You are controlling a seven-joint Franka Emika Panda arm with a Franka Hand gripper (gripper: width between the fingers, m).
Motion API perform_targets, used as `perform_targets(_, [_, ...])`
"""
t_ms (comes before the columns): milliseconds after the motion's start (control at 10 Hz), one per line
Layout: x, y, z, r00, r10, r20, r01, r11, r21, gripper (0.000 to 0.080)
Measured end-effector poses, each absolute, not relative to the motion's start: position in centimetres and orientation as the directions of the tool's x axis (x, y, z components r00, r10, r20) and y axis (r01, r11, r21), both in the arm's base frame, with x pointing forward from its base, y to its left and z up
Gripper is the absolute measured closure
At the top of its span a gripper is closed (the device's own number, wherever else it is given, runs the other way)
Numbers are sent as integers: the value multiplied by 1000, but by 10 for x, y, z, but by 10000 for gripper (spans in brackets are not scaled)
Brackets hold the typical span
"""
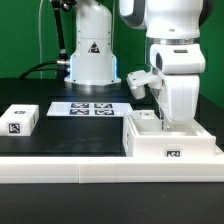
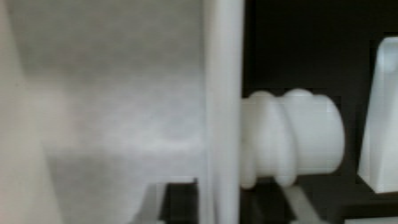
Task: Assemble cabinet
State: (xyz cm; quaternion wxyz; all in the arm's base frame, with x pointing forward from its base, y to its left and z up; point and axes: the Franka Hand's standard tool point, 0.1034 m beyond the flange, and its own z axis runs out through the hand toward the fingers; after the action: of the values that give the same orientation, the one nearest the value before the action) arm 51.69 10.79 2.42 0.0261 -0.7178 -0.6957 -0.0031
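White plastic makes up the cabinet (image 1: 150, 148), a large open-topped box standing on the black bench (image 1: 60, 138) toward the exterior view's right. One black-and-white tag shows on its front wall. Its front wall is just beside the long white rail (image 1: 60, 170) that runs along the near edge of the bench. The arm comes down from above, and the pincer (image 1: 163, 122) dips into the box's open top at its middle. The box's near wall and the wrist housing hide the fingertips; the pincer is nearly shut, but I cannot tell whether it is holding anything. The marker board (image 1: 95, 107) lies flat at the middle of the bench, its right end reaching the cabinet's back-left corner. A small tagged white block (image 1: 20, 121) sits alone at the exterior view's left. The robot's base (image 1: 92, 55) stands behind the marker board.

At the wrist, the picture is blurred and very close. A broad white surface (image 2: 107, 110) fills much of it and ends in a thin upright white edge (image 2: 224, 100). Beside that edge a ribbed white knob (image 2: 294, 135) stands out against black. Both fingertips can be made out at the bottom, either side of the white edge.
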Motion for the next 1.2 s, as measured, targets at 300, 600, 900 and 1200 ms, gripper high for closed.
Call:
perform_targets(300, [517, 107, 24, 33, 999, 41, 999, -32, -33, 358])
perform_targets(600, [517, 107, 24, 34, 999, 41, 999, -33, -33, 47])
perform_targets(900, [517, 106, 25, 34, 999, 40, 999, -33, -32, 3])
perform_targets(1200, [508, 113, 48, 34, 999, 37, 999, -33, -14, 2])
